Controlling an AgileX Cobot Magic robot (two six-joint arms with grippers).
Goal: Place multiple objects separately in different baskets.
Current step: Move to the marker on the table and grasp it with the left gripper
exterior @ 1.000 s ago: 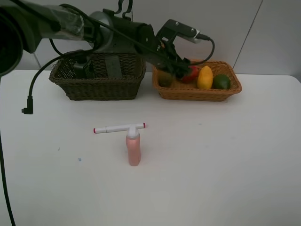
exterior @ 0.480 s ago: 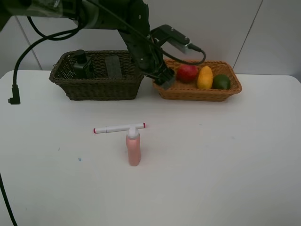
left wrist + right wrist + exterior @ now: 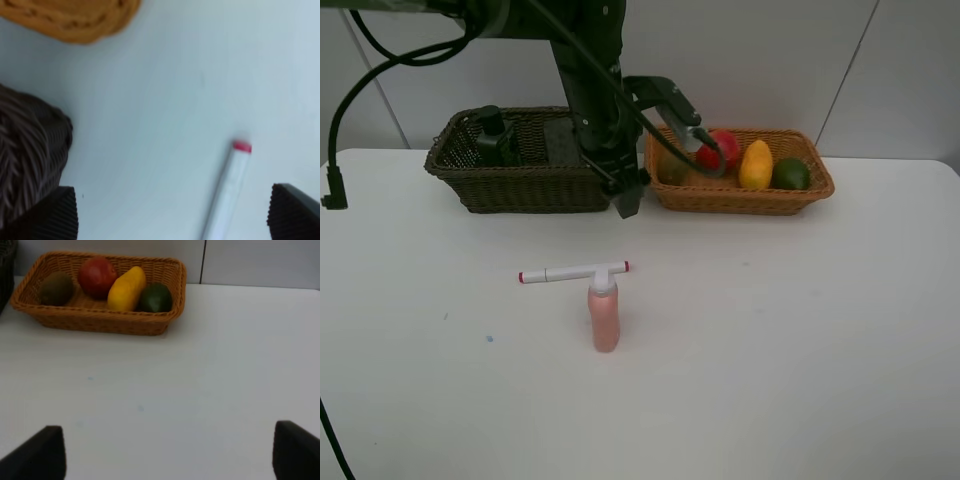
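Spanning everything: white table (image 3: 800, 330), with 2 baskets side by side at its far edge. Left arm (image 3: 585, 70) comes down from top left and crosses in front of the dark olive-brown basket (image 3: 520, 185).

That deep basket sits on the left. It holds the dark green pump bottle (image 3: 490, 135) upright at its left end and the black eraser block (image 3: 560, 140) beside it, partly hidden by the arm.

Orange-tan basket (image 3: 750, 198), shallower, sits on the right with 4 fruits in a row: brown kiwi (image 3: 672, 170), red pomegranate (image 3: 723, 148), yellow mango (image 3: 756, 164), green lime (image 3: 791, 174). An arm cable crosses the pomegranate.

Small pink bottle (image 3: 604, 318) is on open table, well in front of the baskets. Its white cap end touches the white marker with red ends (image 3: 573, 272), so the 2 form a T.

Left gripper (image 3: 628, 195) hangs over the table at the dark basket's front right corner, just before the gap between baskets. Jaws are spread wide, nothing gripped. Left wrist view shows 1 red marker end ahead of it.

Right gripper (image 3: 167, 452) is over bare table, facing the orange-tan basket, jaws spread, nothing held.
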